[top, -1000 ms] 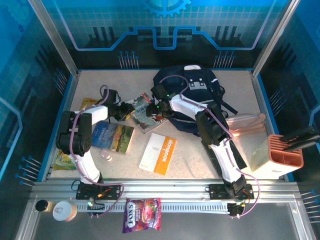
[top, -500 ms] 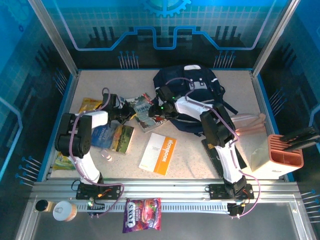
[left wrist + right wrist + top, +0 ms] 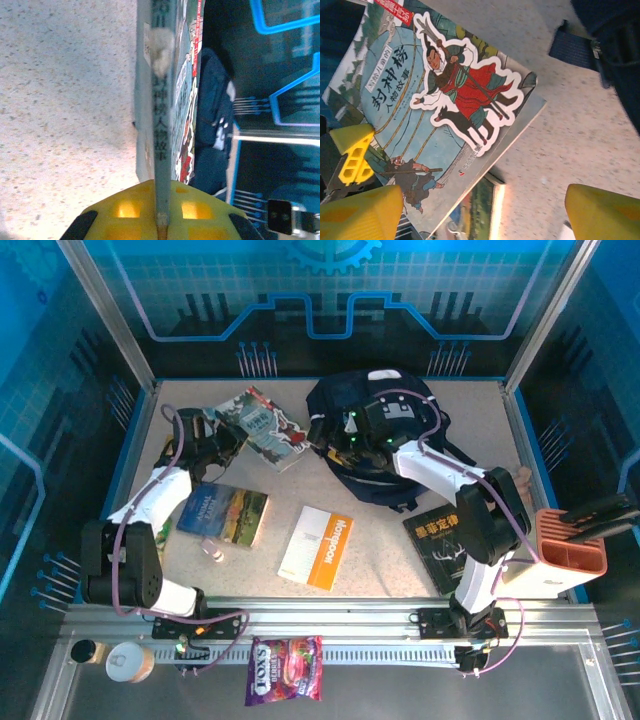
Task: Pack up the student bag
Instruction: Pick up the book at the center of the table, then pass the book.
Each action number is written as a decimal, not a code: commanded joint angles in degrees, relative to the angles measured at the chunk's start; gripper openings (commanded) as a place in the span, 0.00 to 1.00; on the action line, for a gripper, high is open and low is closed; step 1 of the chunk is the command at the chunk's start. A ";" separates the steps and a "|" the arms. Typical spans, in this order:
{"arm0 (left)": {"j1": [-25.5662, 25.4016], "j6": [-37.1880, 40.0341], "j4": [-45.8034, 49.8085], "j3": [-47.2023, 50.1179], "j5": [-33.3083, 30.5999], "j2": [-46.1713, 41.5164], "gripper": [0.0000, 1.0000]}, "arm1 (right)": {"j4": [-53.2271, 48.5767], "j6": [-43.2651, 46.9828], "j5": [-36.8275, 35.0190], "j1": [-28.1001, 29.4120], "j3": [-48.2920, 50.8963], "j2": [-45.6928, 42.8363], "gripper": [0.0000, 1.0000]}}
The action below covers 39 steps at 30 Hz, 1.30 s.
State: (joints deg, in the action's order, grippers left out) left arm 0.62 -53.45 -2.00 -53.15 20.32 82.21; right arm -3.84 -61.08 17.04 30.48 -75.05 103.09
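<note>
The left gripper point(image 3: 218, 435) has clamped shut on the spine edge of the illustrated blue-green paperback storybook point(image 3: 262, 428) and lifted it off the speckled tabletop point(image 3: 380, 540). The right gripper point(image 3: 482, 212) has opened wide, clear of the book. The striped dark navy fabric student bag point(image 3: 345, 395) lies right of the raised book, close beside the right gripper, so loading the book looks next.

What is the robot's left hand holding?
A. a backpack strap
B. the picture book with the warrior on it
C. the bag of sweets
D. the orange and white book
B: the left gripper is clamped shut on the edge of the warrior picture book.
</note>
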 commanded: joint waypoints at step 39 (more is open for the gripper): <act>-3.75 -25.26 -13.91 4.56 2.44 -11.75 0.00 | 39.71 -31.36 -2.08 4.85 9.07 -1.70 0.37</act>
State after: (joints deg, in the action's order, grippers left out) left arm -2.00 -79.81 -11.57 -49.36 22.46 72.40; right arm 31.79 -92.33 13.13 35.20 -66.61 104.20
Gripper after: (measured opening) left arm 0.080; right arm 0.386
